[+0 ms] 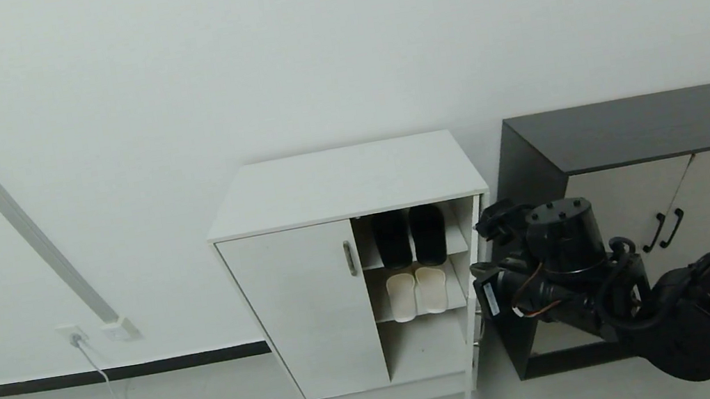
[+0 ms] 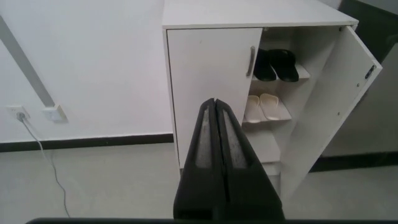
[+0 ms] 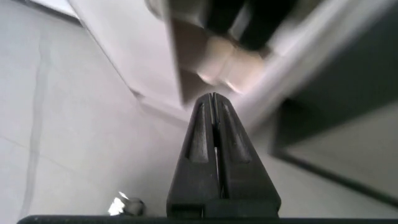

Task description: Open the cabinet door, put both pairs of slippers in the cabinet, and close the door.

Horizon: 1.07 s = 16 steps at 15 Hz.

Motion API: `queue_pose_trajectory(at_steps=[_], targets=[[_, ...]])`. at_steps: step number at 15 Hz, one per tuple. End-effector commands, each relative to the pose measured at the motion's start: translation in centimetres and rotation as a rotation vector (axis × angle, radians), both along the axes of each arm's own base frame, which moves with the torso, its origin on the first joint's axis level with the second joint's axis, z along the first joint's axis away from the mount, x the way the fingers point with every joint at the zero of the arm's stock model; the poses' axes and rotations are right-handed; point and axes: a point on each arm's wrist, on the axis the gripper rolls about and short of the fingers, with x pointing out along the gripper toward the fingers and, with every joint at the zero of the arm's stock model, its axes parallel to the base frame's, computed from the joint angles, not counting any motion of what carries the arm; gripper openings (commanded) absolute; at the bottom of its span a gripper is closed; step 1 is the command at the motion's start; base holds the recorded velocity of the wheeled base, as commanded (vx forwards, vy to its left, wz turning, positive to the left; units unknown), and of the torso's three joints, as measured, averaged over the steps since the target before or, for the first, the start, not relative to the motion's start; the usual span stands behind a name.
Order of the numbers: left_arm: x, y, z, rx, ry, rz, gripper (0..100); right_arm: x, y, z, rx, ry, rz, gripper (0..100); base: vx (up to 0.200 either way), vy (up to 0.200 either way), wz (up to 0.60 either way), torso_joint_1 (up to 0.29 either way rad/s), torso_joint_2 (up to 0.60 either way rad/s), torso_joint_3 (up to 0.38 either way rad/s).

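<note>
White wall backs the cabinet (image 1: 339, 184) holding black slippers (image 1: 410, 237) and white slippers (image 1: 417, 292). Closing seems next: right pincer (image 3: 213, 96), clenched empty beside the open door (image 2: 329, 106), must push it shut.

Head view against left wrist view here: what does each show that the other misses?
Head view only: the dark cabinet front with its two handles, and the right arm beside the white cabinet. Left wrist view only: the left hand, shut, and the open door's inner face. Both: black slippers on the top shelf, white slippers on the shelf below, the wall socket.
</note>
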Motion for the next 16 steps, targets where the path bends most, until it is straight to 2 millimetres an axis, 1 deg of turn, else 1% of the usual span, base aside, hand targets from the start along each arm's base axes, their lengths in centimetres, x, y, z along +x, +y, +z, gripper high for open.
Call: queue_pose_trajectory(at_steps=[1, 4, 6, 9, 12, 16], targets=[[0.0, 0.0, 0.0, 0.000, 0.002, 0.000, 0, -0.2, -1.5, -0.1, -0.023, -0.012, -0.023, 0, 0.000, 0.000, 0.00, 0.000, 0.00, 0.000], [0.0, 0.0, 0.0, 0.001, 0.002, -0.002, 0, -1.2, -3.4, -0.5, -0.079, -0.001, -0.036, 0, 0.000, 0.000, 0.00, 0.000, 0.00, 0.000], [0.0, 0.0, 0.0, 0.001, 0.002, -0.002, 0, -2.2, -4.3, -1.2, -0.103, 0.033, -0.041, 0, 0.200, 0.000, 0.00, 0.005, 0.00, 0.002], [0.0, 0.0, 0.0, 0.003, 0.002, -0.003, 0, -3.1, -5.0, -2.6, -0.140, 0.085, -0.036, 0, 0.200, 0.000, 0.00, -0.009, 0.00, 0.006], [0.0, 0.0, 0.0, 0.000, 0.002, -0.002, 0, -2.9, -4.8, -3.4, -0.148, 0.112, -0.017, 0, 0.000, 0.000, 0.00, 0.000, 0.00, 0.000], [0.0, 0.0, 0.0, 0.000, 0.002, -0.002, 0, -1.1, -3.6, -4.7, -0.142, 0.119, -0.018, 0, 0.000, 0.000, 0.00, 0.000, 0.00, 0.000]])
